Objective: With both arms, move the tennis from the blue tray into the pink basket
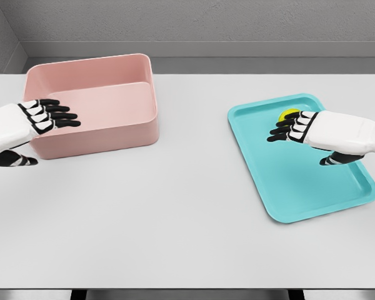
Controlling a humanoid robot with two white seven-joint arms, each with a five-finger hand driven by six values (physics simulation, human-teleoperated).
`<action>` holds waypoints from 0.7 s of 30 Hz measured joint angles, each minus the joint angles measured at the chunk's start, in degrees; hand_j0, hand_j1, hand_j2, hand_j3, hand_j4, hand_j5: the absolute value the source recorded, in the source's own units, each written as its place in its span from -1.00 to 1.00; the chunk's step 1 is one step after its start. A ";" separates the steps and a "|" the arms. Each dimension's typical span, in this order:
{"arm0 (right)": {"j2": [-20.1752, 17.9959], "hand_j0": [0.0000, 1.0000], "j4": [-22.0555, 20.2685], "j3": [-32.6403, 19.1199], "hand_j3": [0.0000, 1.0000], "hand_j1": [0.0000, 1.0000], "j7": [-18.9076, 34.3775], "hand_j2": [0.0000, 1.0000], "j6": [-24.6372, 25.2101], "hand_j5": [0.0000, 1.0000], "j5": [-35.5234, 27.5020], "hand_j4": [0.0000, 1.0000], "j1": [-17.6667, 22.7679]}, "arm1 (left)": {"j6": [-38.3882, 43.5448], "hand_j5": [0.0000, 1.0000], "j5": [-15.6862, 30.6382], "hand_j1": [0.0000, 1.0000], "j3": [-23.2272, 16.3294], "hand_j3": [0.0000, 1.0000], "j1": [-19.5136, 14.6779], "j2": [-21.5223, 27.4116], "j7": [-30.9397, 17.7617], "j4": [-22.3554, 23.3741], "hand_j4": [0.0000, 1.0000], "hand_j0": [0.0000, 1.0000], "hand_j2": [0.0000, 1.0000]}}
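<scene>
Two robot hands poised, each open and holding nothing.
Right robot hand (300, 130) hovers over the tennis ball (289, 114) on the blue tray (312, 187) to grasp it; left robot hand (42, 116) waits at the pink basket (112, 134) on the worktop (175, 219).

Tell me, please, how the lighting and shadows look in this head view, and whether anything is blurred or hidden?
Head view: soft, even light, sharp throughout, no glare; faint shadows under the pink basket and blue tray on the table; the right hand hides most of the tennis ball.
</scene>
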 measured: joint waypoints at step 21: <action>21.89 1.00 34.42 5.32 1.00 1.00 9.60 1.00 -0.03 1.00 7.45 1.00 -17.31 | -0.02 1.00 -1.78 1.00 -0.78 1.00 0.00 -5.01 -3.29 -0.29 1.00 1.00 1.00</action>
